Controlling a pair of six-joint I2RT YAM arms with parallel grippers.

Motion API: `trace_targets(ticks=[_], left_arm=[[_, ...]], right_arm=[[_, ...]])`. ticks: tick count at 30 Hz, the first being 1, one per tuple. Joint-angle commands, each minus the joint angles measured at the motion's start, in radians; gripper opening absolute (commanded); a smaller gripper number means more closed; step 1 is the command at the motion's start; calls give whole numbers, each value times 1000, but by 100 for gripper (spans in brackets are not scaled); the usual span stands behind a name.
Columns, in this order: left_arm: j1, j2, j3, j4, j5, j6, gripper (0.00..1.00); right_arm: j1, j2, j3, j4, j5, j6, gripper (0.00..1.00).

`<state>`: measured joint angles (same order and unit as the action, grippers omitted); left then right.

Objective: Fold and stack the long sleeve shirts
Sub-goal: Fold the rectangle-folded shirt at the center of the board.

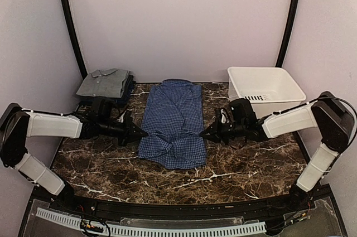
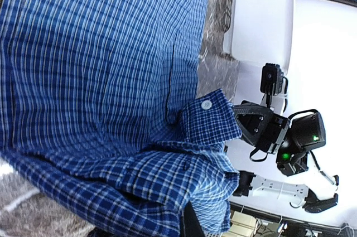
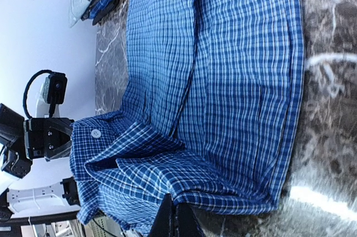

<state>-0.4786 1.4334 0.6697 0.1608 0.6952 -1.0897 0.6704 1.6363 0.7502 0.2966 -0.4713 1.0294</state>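
Observation:
The blue checked long sleeve shirt lies flat in the middle of the marble table, collar toward the back, its lower part bunched into folds with a buttoned cuff on top. My left gripper is shut on the shirt's left edge, where cloth drapes over its dark fingers. At the right edge, my right gripper is shut with the hem pinched at its tip. The grey long sleeve shirt rests folded at the back left.
A white plastic tub stands at the back right, just behind my right arm. The grey shirt sits on darker folded cloth. Walls close in the table at the back and both sides.

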Motion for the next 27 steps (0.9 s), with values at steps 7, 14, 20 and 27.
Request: trace_targets(ticks=[7,14,20,27], left_arm=[[89,345,238,199,-55,32,0],[92,496,278,222,-65,31,0],[92,448,172,242,-117,-9,0],[91,346,94,241,-136,-11,0]], right_arm=[[-75,297,284,74,70,-46,0],[-80,376,326,25,117,-70,0],[-81,346,267,14,148,-75,0],[-80,274,197,12,159,-86,0]])
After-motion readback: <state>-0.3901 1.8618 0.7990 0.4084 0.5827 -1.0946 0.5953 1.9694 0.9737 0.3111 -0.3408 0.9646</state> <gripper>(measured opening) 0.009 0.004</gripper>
